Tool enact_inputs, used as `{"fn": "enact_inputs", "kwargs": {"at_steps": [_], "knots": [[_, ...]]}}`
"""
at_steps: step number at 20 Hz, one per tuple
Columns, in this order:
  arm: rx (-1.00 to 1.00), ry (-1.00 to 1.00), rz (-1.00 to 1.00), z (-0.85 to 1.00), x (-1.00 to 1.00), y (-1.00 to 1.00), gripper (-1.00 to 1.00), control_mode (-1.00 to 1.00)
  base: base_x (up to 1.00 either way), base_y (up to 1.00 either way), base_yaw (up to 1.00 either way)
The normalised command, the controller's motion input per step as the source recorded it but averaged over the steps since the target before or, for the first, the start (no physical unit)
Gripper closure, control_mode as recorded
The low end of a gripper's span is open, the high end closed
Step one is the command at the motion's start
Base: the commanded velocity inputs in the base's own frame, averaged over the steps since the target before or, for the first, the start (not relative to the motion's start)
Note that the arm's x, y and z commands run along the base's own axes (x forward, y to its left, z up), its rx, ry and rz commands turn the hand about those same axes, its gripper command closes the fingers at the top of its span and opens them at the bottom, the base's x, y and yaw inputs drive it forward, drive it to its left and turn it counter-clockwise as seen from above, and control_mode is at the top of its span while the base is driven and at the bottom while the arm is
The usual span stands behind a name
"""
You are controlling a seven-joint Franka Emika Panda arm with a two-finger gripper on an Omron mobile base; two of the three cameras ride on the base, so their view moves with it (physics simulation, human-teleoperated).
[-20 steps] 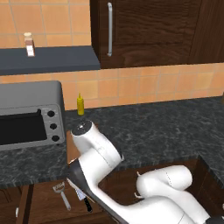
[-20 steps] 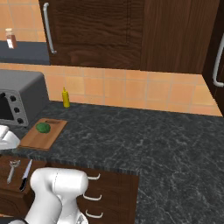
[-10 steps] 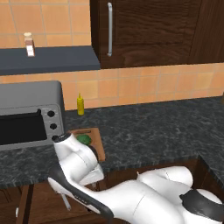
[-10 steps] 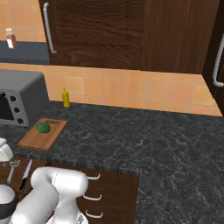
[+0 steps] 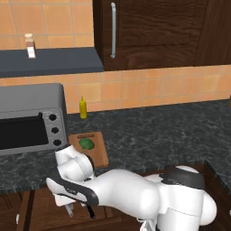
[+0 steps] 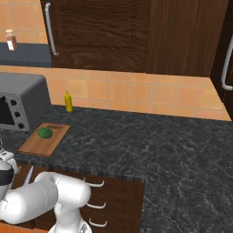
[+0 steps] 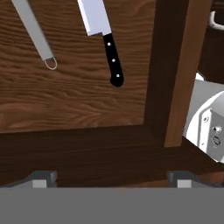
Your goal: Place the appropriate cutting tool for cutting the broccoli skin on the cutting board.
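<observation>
Wooden drawer floor [image 7: 78, 94] shows plainly in the hand view: a grey-handled utensil [image 7: 33, 33] lies at the left, its loop end pointing down the picture, and the knife [image 7: 105, 39] lies to its right, silver blade toward the top, black riveted handle toward the bottom. The two are apart, not touching. The drawer's dark side wall [image 7: 175, 70] runs along the right.

Tool [image 7: 109, 178]: its two tips stand far apart at the bottom of the hand view, open, gripping nothing. The knife handle's end is up the picture from the tips, roughly between them and clear of both.

Both base views give what the hand view lacks. On the dark speckled tabletop [image 5: 171, 131] sits the toaster oven [image 5: 29, 119] at the left, then the yellow bottle [image 5: 83, 108], and the cutting board [image 5: 92, 149] carrying the broccoli [image 5: 86, 143]. In the right base view the cutting board [image 6: 43, 140] with broccoli [image 6: 44, 132] lies well above and behind the open drawer, where a sliver of blade [image 6: 28, 175] shows.
</observation>
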Motion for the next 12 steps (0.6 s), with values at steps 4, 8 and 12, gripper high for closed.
{"fn": "enact_inputs", "kwargs": {"at_steps": [4, 8, 12], "knots": [[0.12, 0.00, -0.06, -0.54, 0.08, 0.00, -1.00, -1.00, 0.00, 0.00, 0.00], [0.14, 0.00, -0.03, -0.47, 0.13, 0.00, -1.00, -1.00, 0.00, 0.00, 0.00], [0.07, 0.00, 0.00, -0.37, 0.11, 0.00, -1.00, -1.00, 0.00, 0.00, 0.00]]}}
